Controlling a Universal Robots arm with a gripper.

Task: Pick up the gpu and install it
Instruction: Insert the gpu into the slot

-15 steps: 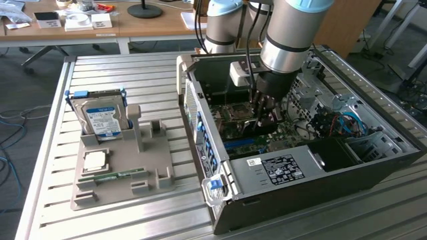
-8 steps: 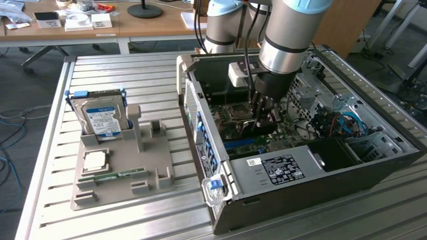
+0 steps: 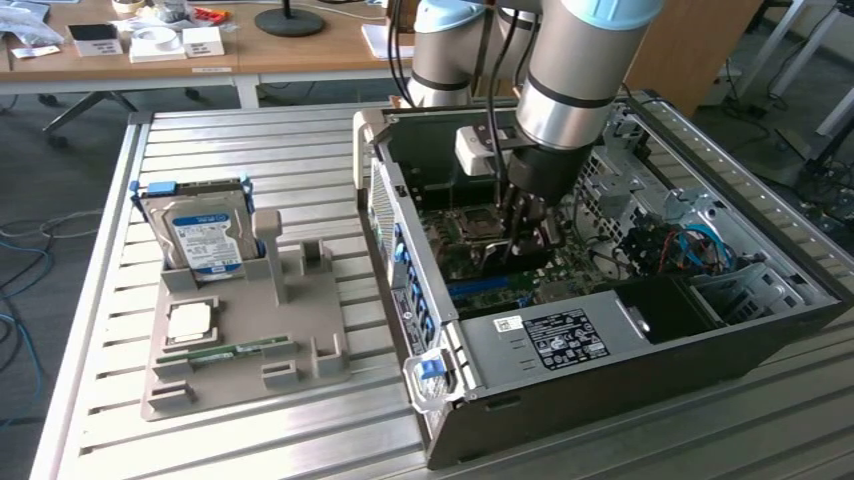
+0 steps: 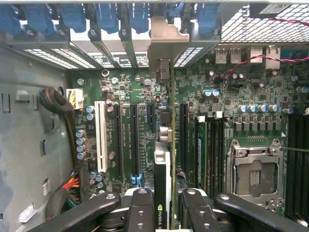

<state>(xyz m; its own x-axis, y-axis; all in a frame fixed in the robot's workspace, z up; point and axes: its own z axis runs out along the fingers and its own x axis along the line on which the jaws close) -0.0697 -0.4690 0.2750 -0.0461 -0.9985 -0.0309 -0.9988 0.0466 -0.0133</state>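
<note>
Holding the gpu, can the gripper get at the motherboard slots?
Probably yes: the gripper holds the gpu edge-on over the motherboard slots, the case side is open, and no cable crosses them.

gpu (image 4: 164,159) upright, edge-on, above motherboard (image 4: 231,96)

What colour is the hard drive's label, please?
Blue and white label, best in the exterior view.

I see hard drive (image 3: 207,238) upright in grey holder (image 3: 247,395), RAM stick (image 3: 230,352) flat on it, slatted table (image 3: 254,150) beneath; CPU socket (image 4: 255,176) on motherboard (image 4: 231,82).
</note>
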